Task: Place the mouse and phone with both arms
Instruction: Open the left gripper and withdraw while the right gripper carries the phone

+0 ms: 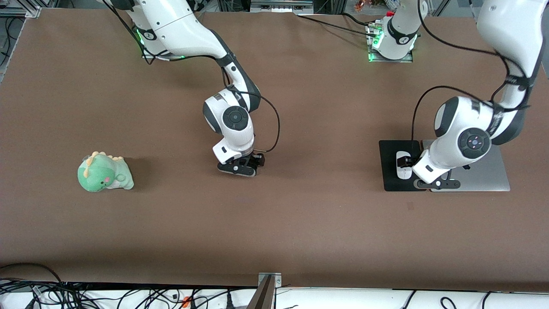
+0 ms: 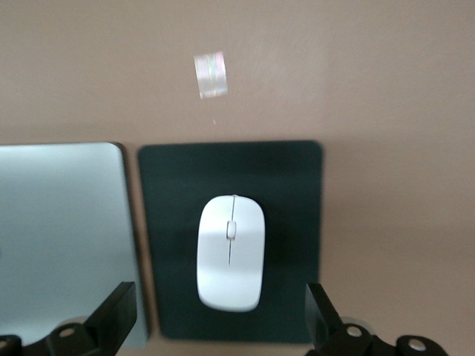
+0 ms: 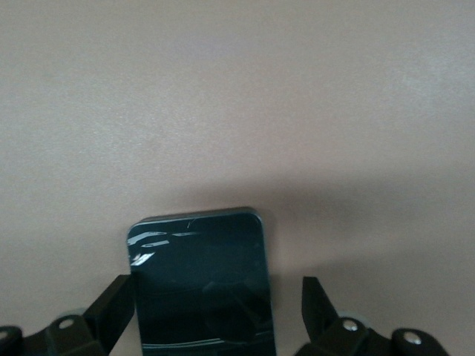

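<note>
- From the high camera across the desk (image 1: 300, 223), the right arm reaches to the middle of the brown surface, and its right gripper (image 1: 240, 165) sits low, right down at the desk top. The phone itself is hidden under that gripper in this view.
- A green plush dinosaur (image 1: 104, 173) lies well apart from it, toward the right arm's end of the desk.
- Toward the left arm's end, a black mouse pad (image 1: 392, 171) lies flat, a narrow gap away from a closed silver laptop (image 1: 484, 174) beside it. The left gripper (image 1: 407, 165) is well above the pad, and the white mouse (image 1: 402, 171) peeks out under it.
- In the left wrist view, the mouse (image 2: 231, 252) rests on the mouse pad (image 2: 297, 193), roughly in its middle. The left gripper (image 2: 223, 322) has its fingers (image 2: 111, 315) spread wide on either side of the mouse, with clear gaps and no contact. The laptop (image 2: 63, 237) sits a narrow gap away from the pad, and a small pale patch (image 2: 210, 74) shows on the bare desk farther out.
- In the right wrist view, the phone (image 3: 200, 285) lies flat on the bare desk, its glossy black face up. The right gripper (image 3: 215, 319) stands wide, its fingers (image 3: 111, 308) flanking the phone; I cannot tell whether the tips brush its edges.
</note>
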{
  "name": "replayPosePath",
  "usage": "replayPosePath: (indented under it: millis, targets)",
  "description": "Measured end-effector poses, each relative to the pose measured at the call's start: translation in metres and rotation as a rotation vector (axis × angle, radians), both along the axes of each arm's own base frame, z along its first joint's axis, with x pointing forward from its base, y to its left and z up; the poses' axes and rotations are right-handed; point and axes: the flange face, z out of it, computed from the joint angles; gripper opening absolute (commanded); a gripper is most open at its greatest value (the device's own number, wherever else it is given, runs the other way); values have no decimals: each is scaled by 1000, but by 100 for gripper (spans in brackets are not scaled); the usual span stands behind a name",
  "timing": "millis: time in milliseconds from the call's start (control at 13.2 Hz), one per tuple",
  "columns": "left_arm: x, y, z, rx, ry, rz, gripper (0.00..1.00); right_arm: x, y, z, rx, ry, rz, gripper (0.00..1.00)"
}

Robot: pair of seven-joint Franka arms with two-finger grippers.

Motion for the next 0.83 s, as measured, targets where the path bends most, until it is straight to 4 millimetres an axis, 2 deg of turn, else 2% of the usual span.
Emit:
replayPosePath:
  millis: [152, 303, 531, 607, 682, 834]
  targets:
    - [3, -13, 81, 17, -7, 0, 100, -4, 5, -3, 2, -9, 14, 100]
    - [-1, -13, 155, 9, -12, -14, 100, -6, 8, -8, -17, -23, 43, 100]
    - [-12, -9, 230, -17, -41, -70, 100, -6, 6, -17, -28, -45, 67, 100]
    - [-20, -12, 250, -14, -57, -91, 100, -6, 6, -20, -24, -50, 69, 94]
    - [-29, -18, 268, -8, -70, -111, 100, -6, 6, -20, -22, -53, 70, 79]
    - [-43, -28, 291, 7, -92, -138, 100, -6, 7, -19, -18, -58, 72, 43]
